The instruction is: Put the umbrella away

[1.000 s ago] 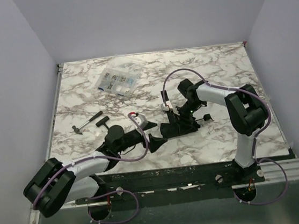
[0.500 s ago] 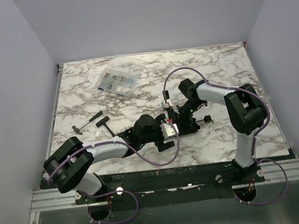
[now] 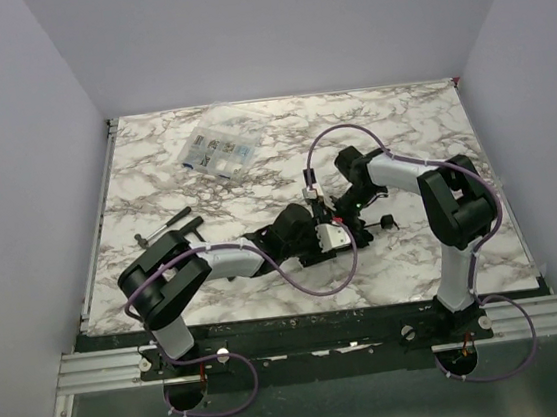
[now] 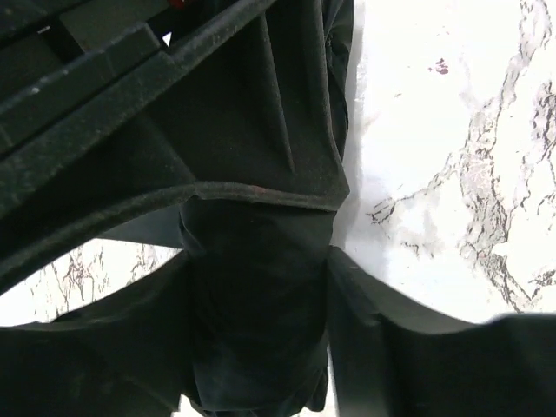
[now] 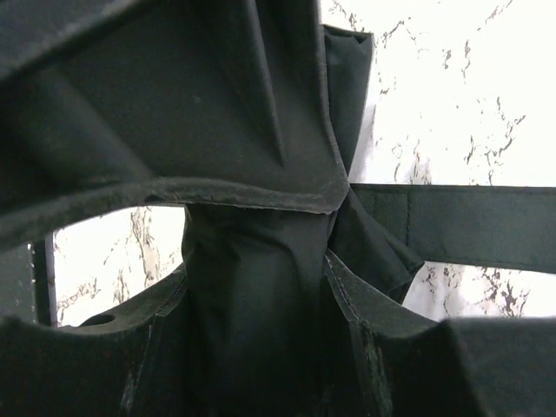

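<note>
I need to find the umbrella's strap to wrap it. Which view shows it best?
Right wrist: the strap runs flat out to the right of the bunched umbrella. Left wrist shows only canopy folds; in top external the strap is too small to make out.

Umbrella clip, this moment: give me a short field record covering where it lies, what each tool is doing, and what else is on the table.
umbrella: collapsed, lying on the table, centre-right
left tool: closed on its bundled fabric
right tool: closed on the same fabric
strap: loose, stretched out to one side
also there: clear box, far left; black-handled item, left side
</note>
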### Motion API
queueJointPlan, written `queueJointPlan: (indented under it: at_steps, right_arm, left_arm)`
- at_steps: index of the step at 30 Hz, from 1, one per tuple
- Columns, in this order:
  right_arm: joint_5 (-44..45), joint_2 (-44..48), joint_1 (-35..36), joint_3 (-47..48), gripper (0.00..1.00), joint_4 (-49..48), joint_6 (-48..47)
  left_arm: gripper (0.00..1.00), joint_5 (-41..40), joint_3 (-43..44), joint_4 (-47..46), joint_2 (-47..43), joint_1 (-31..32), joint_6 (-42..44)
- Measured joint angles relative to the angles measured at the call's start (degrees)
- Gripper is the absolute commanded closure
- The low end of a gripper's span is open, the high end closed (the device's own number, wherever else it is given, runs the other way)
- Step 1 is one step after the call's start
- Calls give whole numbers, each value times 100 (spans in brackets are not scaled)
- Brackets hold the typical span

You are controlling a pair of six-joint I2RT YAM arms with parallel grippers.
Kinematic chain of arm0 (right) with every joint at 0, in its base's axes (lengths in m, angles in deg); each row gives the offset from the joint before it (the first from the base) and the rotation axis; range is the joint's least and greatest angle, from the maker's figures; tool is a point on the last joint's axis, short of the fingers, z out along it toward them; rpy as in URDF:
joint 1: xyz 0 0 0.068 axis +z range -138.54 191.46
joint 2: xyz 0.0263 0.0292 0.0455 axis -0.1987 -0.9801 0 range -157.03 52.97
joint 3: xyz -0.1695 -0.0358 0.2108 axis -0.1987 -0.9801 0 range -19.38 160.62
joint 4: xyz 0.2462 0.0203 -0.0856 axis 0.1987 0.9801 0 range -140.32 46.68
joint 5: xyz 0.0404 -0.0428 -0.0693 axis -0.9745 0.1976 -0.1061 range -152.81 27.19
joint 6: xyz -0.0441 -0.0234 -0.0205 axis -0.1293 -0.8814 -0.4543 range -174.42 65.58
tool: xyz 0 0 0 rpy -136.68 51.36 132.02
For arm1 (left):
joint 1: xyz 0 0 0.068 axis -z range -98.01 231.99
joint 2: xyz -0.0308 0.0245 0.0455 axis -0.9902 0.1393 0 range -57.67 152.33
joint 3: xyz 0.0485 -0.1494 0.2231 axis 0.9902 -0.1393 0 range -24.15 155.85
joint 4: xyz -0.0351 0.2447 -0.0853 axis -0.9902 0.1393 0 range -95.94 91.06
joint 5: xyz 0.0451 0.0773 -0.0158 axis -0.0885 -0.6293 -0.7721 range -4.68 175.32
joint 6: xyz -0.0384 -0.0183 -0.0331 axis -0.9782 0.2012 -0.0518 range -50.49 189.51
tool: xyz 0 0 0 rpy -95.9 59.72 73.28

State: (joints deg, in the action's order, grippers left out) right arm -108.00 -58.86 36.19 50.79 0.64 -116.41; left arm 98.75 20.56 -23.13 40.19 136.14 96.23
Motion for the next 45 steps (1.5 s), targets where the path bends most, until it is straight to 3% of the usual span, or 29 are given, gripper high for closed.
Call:
queueJointPlan:
  at_steps: [2,4,9,10,17,21,27,30,34,39,45]
  right_arm:
    - [-61,-2,-28,0,72,17,9]
    - [-61,2,-37,0,55,68,11]
    - [-251,-44,-284,190,10,417,48]
    - [-319,-74,-374,280,8,581,26]
    - [-291,7,-1432,1145,0,1084,-387]
    - [-507,662,-1840,1285,0,1167,-1182]
    - [-986,2507,-1545,-439,0,1261,-3748]
    - [-901,3040,-1095,-1606,0,496,-4135]
    - [-553,3434,-509,-2802,0,-1139,-3853]
    - [26,3314,-173,-3169,1,-2618,-3377]
    - [516,3119,-42,-3401,22,-3333,-2999]
  left_arm:
    - [86,4,44,26,33,-24,-76]
    - [96,24,48,33,55,-31,-254]
    - [100,291,96,72,76,-149,-638]
    - [100,398,109,103,92,-208,-756]
    - [100,1425,590,511,466,-758,-1803]
    - [100,2177,1016,772,872,-1075,-2374]
    - [100,3405,1735,1244,1593,-1475,-3060]
    - [100,3895,1888,1331,1823,-1641,-3322]
    - [100,4581,2061,1598,2111,-1784,-3644]
    - [100,5160,2212,2083,2330,-1803,-3880]
    - [99,5311,2409,2498,2470,-1810,-4013]
